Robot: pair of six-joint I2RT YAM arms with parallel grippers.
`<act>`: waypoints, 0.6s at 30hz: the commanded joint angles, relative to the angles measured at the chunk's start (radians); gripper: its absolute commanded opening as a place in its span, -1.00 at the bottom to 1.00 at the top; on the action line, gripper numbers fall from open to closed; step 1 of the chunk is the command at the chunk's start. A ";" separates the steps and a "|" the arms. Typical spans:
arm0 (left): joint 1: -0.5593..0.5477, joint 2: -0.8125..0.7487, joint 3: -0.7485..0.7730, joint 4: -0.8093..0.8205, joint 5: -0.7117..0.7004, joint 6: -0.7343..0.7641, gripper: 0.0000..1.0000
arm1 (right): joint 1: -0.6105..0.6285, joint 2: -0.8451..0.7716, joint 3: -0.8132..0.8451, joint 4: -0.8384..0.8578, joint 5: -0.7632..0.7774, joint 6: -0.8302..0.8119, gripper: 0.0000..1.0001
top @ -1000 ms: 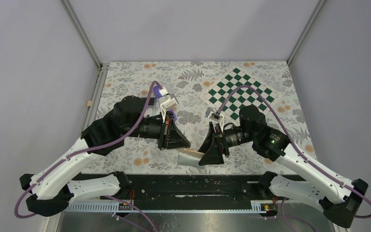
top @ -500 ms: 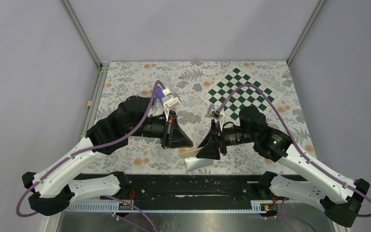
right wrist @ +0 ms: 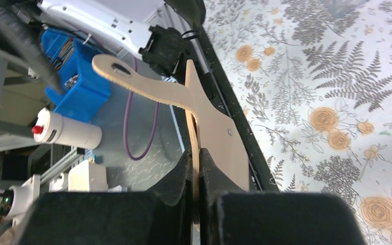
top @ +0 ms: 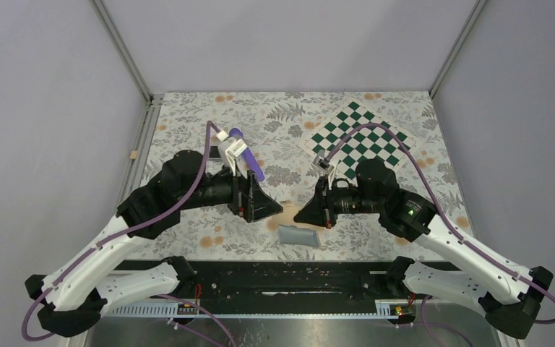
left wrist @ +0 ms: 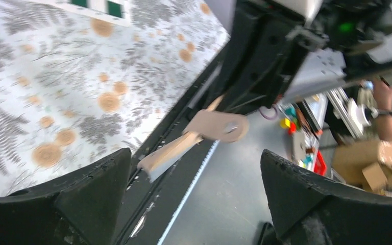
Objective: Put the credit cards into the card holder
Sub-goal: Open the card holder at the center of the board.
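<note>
Card holder (top: 289,214) at front centre of table (top: 188,123), between the two claws. Left claw (top: 276,211) just left of it; right claw (top: 300,216) on its right edge. Checkerboard mat (top: 365,137) behind, far right.

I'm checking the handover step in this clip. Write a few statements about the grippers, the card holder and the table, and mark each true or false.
1. The right gripper is shut on the card holder. True.
2. The left gripper is clamped on the card holder too. False: its fingers stand wide apart, and the holder sits between them untouched.
3. A green and white chequered board lies at the far right of the table. True.
4. The card holder lies flat on the table. False: the right gripper holds it up off the surface, its strap sticking out.
</note>
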 commanded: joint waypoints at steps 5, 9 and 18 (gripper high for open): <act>0.148 -0.156 -0.189 -0.074 -0.156 -0.123 0.93 | -0.059 -0.006 0.022 -0.009 0.038 0.087 -1.00; 0.160 -0.159 -0.294 -0.064 -0.122 -0.167 0.84 | -0.147 0.013 0.001 0.051 -0.097 0.157 -1.00; 0.156 -0.054 -0.452 0.154 -0.006 -0.252 0.48 | -0.242 0.061 -0.053 0.205 -0.233 0.315 -1.00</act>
